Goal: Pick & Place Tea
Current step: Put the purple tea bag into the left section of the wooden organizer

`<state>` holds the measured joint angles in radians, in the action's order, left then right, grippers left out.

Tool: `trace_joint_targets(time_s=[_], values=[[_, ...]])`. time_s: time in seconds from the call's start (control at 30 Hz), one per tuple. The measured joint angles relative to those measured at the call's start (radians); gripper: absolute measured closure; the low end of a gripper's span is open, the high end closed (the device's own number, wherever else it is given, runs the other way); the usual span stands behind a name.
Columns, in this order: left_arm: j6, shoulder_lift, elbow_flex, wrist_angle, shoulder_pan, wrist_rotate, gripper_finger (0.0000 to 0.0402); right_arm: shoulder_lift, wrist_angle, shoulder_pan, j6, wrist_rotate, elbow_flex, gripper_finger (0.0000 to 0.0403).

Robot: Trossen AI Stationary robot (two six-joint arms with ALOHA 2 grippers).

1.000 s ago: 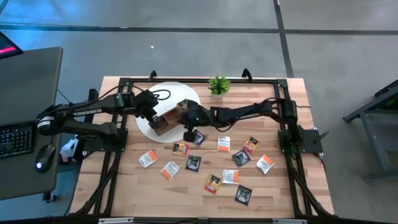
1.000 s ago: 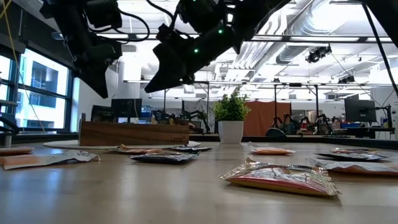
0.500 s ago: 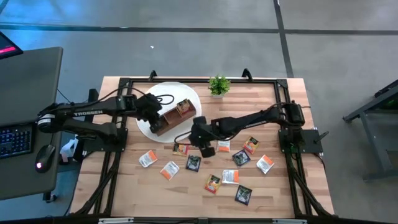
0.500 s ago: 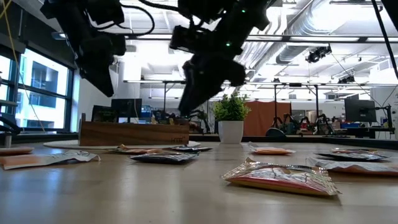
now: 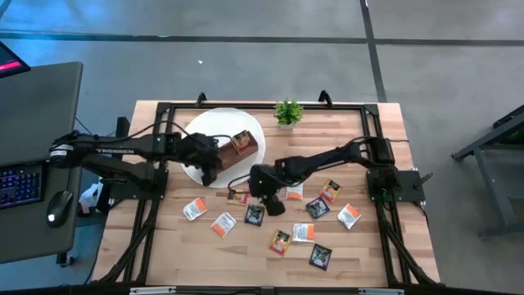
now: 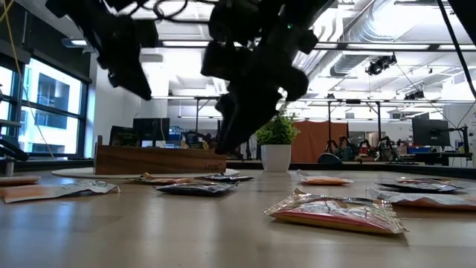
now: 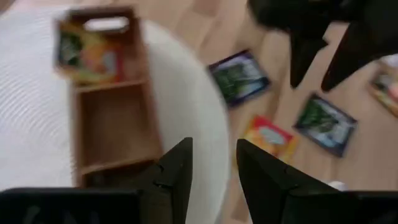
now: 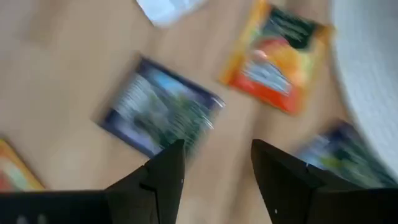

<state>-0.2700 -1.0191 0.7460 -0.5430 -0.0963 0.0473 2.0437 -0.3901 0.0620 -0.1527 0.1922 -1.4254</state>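
Several tea sachets lie flat on the wooden table, among them a dark one [image 5: 255, 215] and an orange one [image 5: 237, 196]. One orange sachet [image 7: 87, 50] sits in an end compartment of the wooden box [image 5: 236, 151], which stands on the white plate [image 5: 214, 128]. My left gripper [image 7: 214, 163] hovers open over the box's near end and the plate's rim, [image 5: 208, 166] in the high view. My right gripper [image 8: 217, 163] hovers open over a dark sachet [image 8: 161, 115], [image 5: 268, 198] in the high view. Neither holds anything.
A small potted plant [image 5: 287, 112] stands at the table's far edge. A black frame [image 5: 370, 123] runs round the table. More sachets lie toward the near right [image 5: 319, 256]. Bare wood shows at the near left [image 5: 164, 254].
My right gripper has gone from above the box toward the table's near edge and down, and now hangs over the loose sachets. My left gripper has moved a little toward the near edge along the box. The orange sachet in the box has come into view.
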Motion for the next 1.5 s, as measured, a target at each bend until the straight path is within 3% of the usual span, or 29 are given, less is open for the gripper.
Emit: trace_joint_targets(time_s=[0.13, 0.27, 0.47, 0.6, 0.8, 0.93, 1.13, 1.37, 1.5], values=[[-0.042, -0.015, 0.0, 0.015, 0.076, 0.061, 0.0278, 0.057, 0.041, 0.029, 0.126, -0.038, -0.001, 0.0222], [-0.053, -0.018, 0.0, 0.014, 0.133, 0.139, 0.0278, 0.101, 0.071, 0.062, 0.127, -0.109, -0.003, 0.0222], [-0.092, -0.018, 0.0, 0.011, 0.18, 0.144, 0.0278, 0.116, 0.082, 0.097, 0.107, -0.209, -0.003, 0.0226], [-0.134, -0.018, 0.0, 0.007, 0.192, 0.142, 0.0278, 0.12, 0.068, 0.116, 0.106, -0.219, -0.003, 0.0269], [-0.147, -0.018, 0.0, -0.008, 0.196, 0.143, 0.0278, 0.132, 0.044, 0.131, 0.101, -0.204, -0.004, 0.039], [-0.147, -0.018, 0.0, -0.007, 0.195, 0.146, 0.0278, 0.128, 0.038, 0.131, 0.089, -0.213, -0.004, 0.038], [-0.162, -0.018, 0.0, -0.008, 0.195, 0.145, 0.0278, 0.065, -0.003, 0.132, 0.014, -0.279, 0.006, 0.0396], [-0.162, -0.018, 0.0, -0.005, 0.195, 0.145, 0.0278, -0.009, 0.09, 0.121, -0.248, -0.655, 0.0, 0.0399], [-0.169, -0.018, 0.0, -0.003, 0.195, 0.144, 0.0278, -0.001, 0.216, 0.095, -0.424, -0.71, 0.005, 0.04]])
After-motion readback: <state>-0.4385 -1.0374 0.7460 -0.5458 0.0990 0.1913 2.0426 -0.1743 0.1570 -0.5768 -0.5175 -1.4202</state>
